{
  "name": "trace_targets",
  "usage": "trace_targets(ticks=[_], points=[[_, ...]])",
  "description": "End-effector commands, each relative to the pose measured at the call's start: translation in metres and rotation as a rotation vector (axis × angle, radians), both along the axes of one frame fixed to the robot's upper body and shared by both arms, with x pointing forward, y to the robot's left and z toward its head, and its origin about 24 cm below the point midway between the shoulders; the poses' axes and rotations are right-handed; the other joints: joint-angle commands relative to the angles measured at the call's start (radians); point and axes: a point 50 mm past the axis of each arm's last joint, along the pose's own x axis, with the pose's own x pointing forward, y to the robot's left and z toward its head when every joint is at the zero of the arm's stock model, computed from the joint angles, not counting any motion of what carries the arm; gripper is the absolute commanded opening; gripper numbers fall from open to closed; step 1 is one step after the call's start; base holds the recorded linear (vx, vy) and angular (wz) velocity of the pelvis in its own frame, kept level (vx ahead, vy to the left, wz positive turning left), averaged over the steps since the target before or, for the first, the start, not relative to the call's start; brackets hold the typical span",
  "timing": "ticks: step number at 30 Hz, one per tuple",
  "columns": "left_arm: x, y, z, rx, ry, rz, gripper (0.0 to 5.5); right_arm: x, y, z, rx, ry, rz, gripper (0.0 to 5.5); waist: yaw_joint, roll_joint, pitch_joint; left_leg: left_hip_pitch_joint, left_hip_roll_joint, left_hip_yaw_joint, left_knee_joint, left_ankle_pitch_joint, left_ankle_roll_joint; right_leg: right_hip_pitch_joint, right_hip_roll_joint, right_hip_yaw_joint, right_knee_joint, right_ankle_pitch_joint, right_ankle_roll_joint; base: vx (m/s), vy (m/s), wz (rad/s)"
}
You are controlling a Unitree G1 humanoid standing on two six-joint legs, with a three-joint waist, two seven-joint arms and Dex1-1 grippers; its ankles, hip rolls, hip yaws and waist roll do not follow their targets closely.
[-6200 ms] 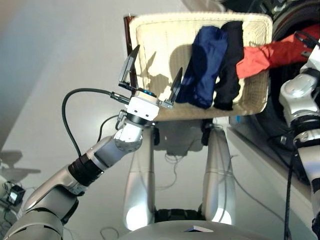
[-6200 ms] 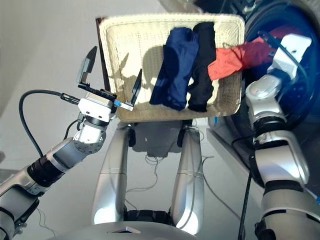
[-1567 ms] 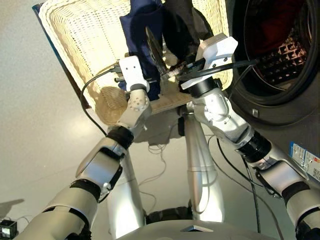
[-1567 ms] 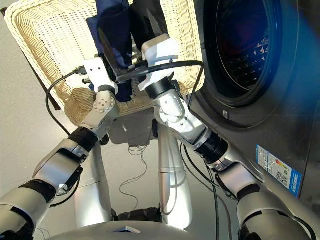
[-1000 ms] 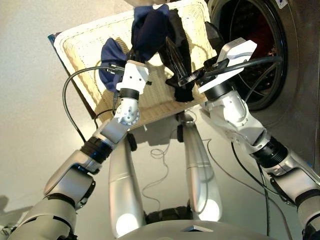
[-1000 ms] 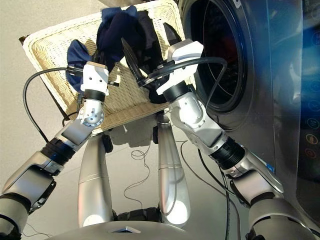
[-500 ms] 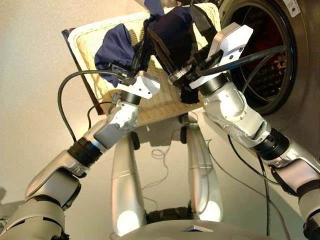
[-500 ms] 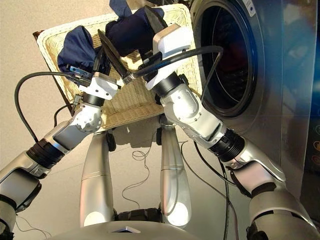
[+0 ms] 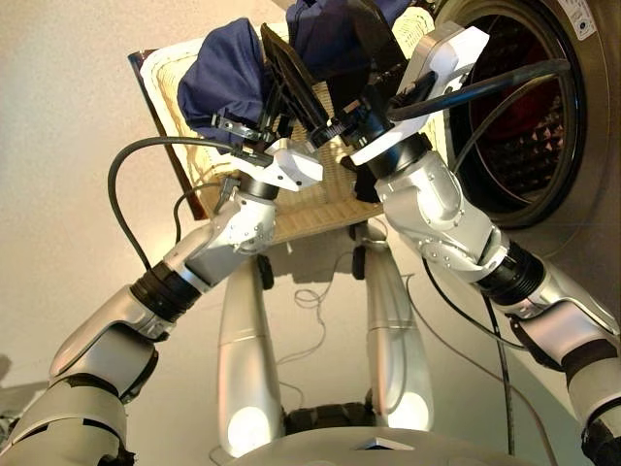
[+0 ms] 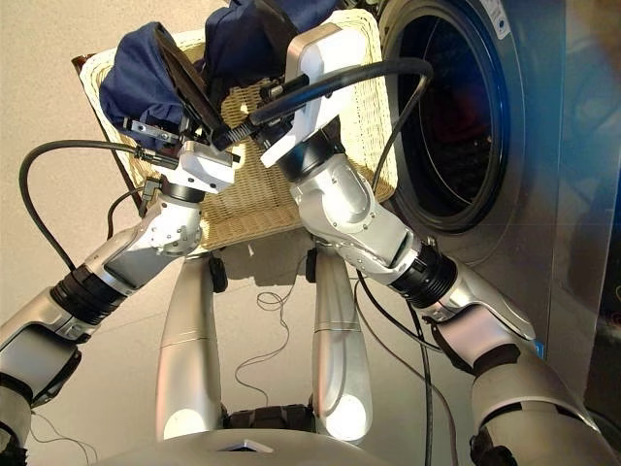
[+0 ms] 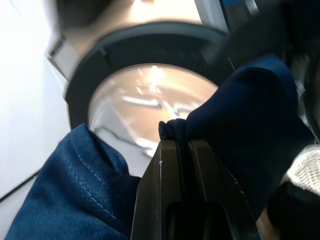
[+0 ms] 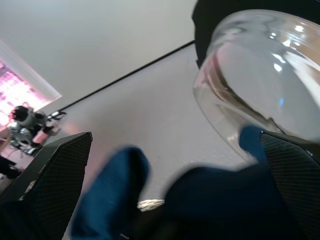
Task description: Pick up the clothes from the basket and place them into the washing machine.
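The navy blue garment [image 9: 228, 83] hangs bunched above the cream wicker basket [image 9: 160, 73], with my left gripper [image 9: 264, 97] shut on it. In the left wrist view both fingers [image 11: 175, 165] press together on a navy fold [image 11: 240, 115]. My right gripper [image 9: 330, 49] is open and straddles the same navy bundle, its fingers [image 12: 55, 165] wide apart. The washing machine [image 10: 543, 146] stands right of the basket with its drum open. A coral-red garment [image 9: 529, 68] lies inside the drum. I cannot pick out the black garment behind the arms.
The round glass door [image 12: 265, 75] hangs open close to my right gripper. A black cable [image 9: 116, 194] loops from my left forearm. Thin cords [image 9: 320, 291] lie on the floor under the basket's dark frame [image 9: 146, 97].
My left gripper has lifted the navy garment higher above the basket. The right gripper has risen with it and moved closer around the bundle.
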Motion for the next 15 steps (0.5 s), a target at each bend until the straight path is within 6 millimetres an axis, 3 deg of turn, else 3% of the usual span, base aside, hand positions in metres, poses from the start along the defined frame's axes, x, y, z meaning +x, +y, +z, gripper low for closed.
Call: trace_targets(ticks=[1,6,15], points=[[-0.038,-0.017,0.032,-0.105,-0.241,-0.153,0.0,-0.012,-0.022,0.016,0.251,-0.029,0.004,5.5,-0.023,0.077,-0.012,-0.017,-0.025,0.016,-0.039,0.048,0.006,0.005,0.003,-0.046,-0.109,0.073,0.01,0.0,0.0,0.0],[-0.041,-0.021,0.033,-0.114,-0.27,-0.15,0.0,0.0,-0.038,-0.004,0.428,0.142,-0.031,5.5,-0.023,0.082,-0.012,-0.022,-0.027,0.015,-0.04,0.048,0.006,0.004,0.0,-0.049,-0.111,0.071,0.008,0.0,0.0,0.0],[-0.046,-0.024,0.034,-0.139,-0.297,-0.154,0.0,0.002,-0.054,-0.012,0.634,0.229,0.037,5.5,-0.023,0.088,-0.012,-0.012,-0.028,0.018,-0.051,0.05,0.003,0.01,-0.003,-0.052,-0.116,0.07,0.007,0.0,0.0,0.0]])
